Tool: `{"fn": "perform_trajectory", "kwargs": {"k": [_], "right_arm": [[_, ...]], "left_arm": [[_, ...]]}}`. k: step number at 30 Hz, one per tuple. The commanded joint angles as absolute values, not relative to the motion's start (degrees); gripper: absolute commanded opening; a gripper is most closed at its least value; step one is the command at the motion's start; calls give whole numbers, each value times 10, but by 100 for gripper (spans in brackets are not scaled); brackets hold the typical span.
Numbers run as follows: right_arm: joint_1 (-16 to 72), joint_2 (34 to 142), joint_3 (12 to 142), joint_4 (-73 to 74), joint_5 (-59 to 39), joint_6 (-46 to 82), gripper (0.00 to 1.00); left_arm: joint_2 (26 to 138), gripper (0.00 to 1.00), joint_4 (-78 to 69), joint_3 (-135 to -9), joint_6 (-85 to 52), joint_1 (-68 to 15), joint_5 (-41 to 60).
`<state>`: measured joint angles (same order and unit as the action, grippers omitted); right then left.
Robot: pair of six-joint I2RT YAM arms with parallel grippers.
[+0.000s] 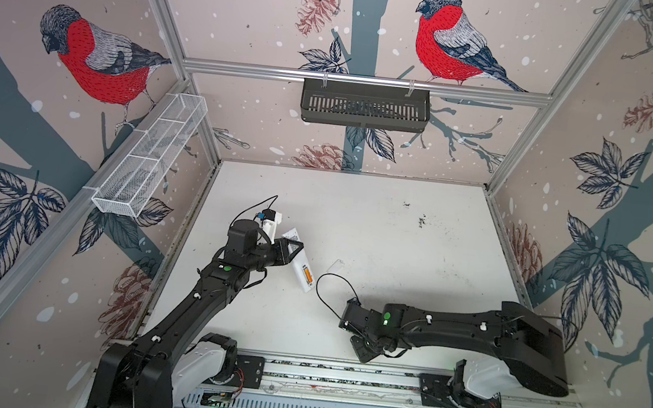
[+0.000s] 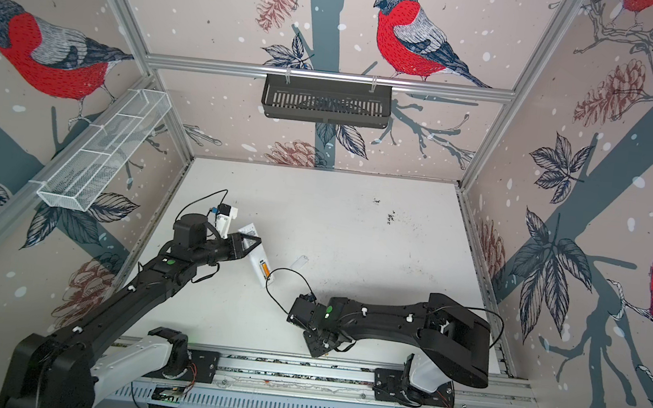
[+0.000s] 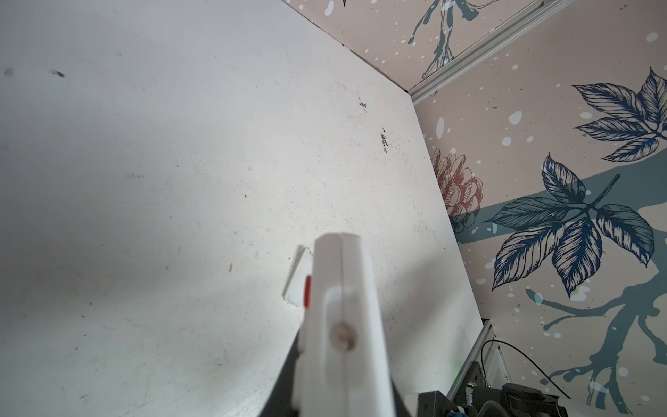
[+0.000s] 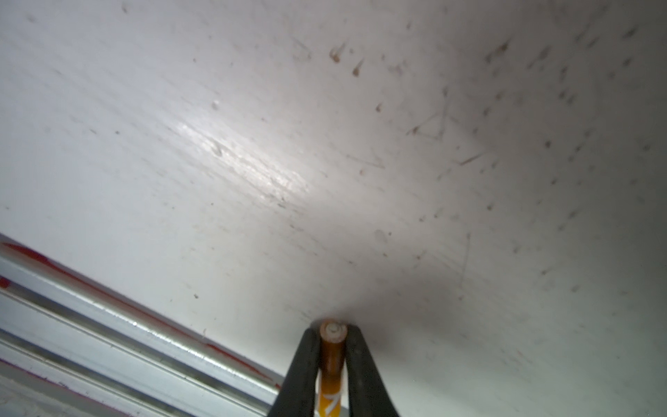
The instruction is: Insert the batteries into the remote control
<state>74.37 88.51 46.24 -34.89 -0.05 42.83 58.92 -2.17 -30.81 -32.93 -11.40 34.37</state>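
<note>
Gripping a slim orange battery (image 4: 330, 361) lengthwise, the right tool (image 4: 333, 335) is clenched on it low over the table (image 4: 325, 144), just beside the front rail (image 4: 108, 325). The pale silvery end pokes out past the dark fingers (image 4: 306, 361). Whether that end touches the table cannot be told. The lengthwise hold probably leaves the end free, so the cell can be steered nose-first into a narrow slot.

Farther out and well apart from the right tool, off to its left, the left tool (image 1: 292, 251) is clamped across the remote control (image 1: 302, 271) near its far end. It holds the remote tilted, with the plain white back and open bay turned upward. This grip looks meant to steady the remote and offer the bay to the other arm. The remote's free end juts from the left tool toward the right tool, and another battery (image 1: 308, 275) already sits in the bay there. The empty slot beside it is, I judge, where the held battery belongs. Whether the free end rests on the table is unclear.

Near the left tool, just past the remote on the right tool's side, a small flat white piece (image 1: 338, 266) lies on the table. It is likely the bay's cover, set aside to keep the bay open.

Farthest off hang a white mesh basket (image 1: 150, 160) and a black slatted basket (image 1: 365, 107), neither involved.
</note>
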Motion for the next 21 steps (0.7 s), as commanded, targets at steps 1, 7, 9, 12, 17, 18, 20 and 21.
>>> {"fn": "perform_trajectory", "kwargs": {"k": [1, 7, 9, 12, 17, 18, 20, 21], "right_arm": [[738, 888, 474, -338, 17, 401, 16], [708, 832, 474, -222, 19, 318, 17], [686, 814, 471, -175, 1, 296, 16], [665, 790, 472, -98, -20, 260, 16], [657, 750, 469, 46, -29, 193, 16], [656, 743, 464, 74, -29, 182, 16], [654, 725, 445, 139, -26, 160, 17], [651, 721, 437, 159, -28, 153, 17]], "left_arm": [[599, 0, -79, -299, -342, -116, 363], [625, 0, -147, -280, -377, -116, 428], [631, 0, -163, -278, -388, -116, 445], [634, 0, -188, -273, -403, -116, 472], [647, 0, -303, -244, -473, -116, 536], [651, 0, -320, -240, -484, -116, 545], [659, 0, -356, -234, -507, -116, 560], [660, 0, -369, -231, -517, -116, 565]]}}
